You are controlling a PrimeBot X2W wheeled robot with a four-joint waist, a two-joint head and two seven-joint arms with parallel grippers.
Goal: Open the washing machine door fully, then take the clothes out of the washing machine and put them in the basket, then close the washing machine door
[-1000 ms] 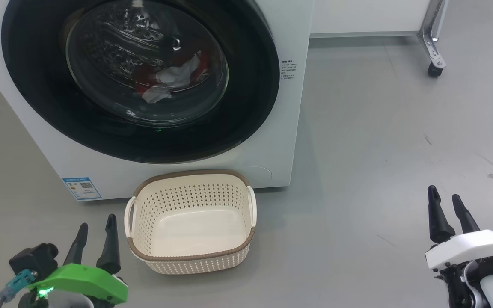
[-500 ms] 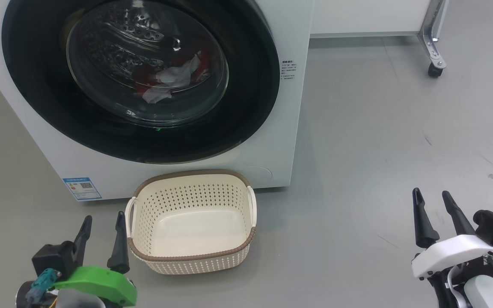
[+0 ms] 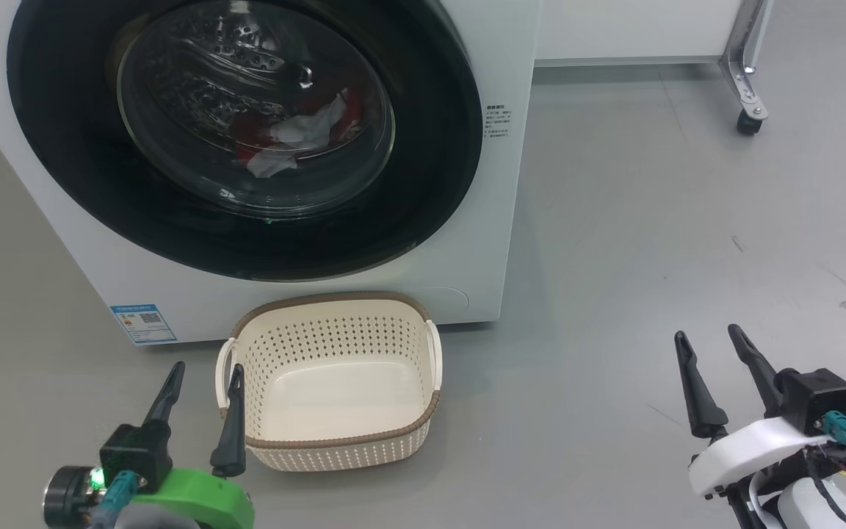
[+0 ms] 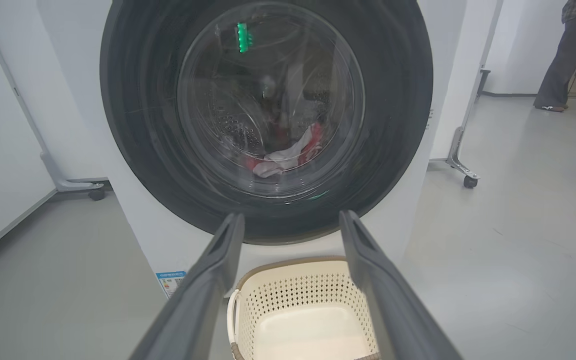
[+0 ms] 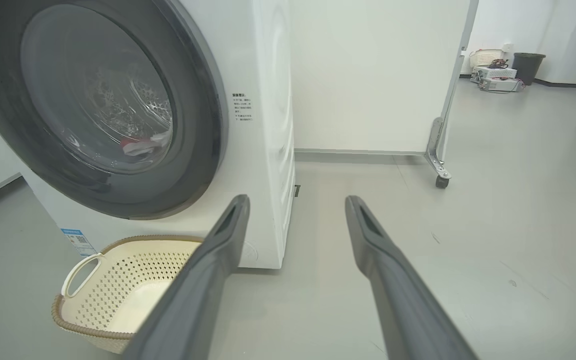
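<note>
The white washing machine [image 3: 482,242] fills the upper left of the head view, and its round glossy black door [image 3: 430,184] sits flat against the front, closed. Red and white clothes [image 3: 298,136] lie in the drum behind the glass; they also show as clothes [image 4: 288,152] in the left wrist view. The cream basket [image 3: 335,441] stands empty on the floor below the door. My left gripper [image 3: 203,375] hovers open just left of the basket. My right gripper [image 3: 709,342] is open over bare floor far to the right.
A white partition on a metal leg with a caster [image 3: 746,121] stands at the back right. A blue label [image 3: 142,323] sits low on the washer front. A person's legs [image 4: 563,60] are far off at the right. Grey floor [image 3: 651,242] stretches open to the right of the machine.
Both grippers have shifted inward: the left one rightward toward the basket, the right one leftward. Both wrists have rolled, bringing their cameras round. Door, clothes and basket have not moved.
</note>
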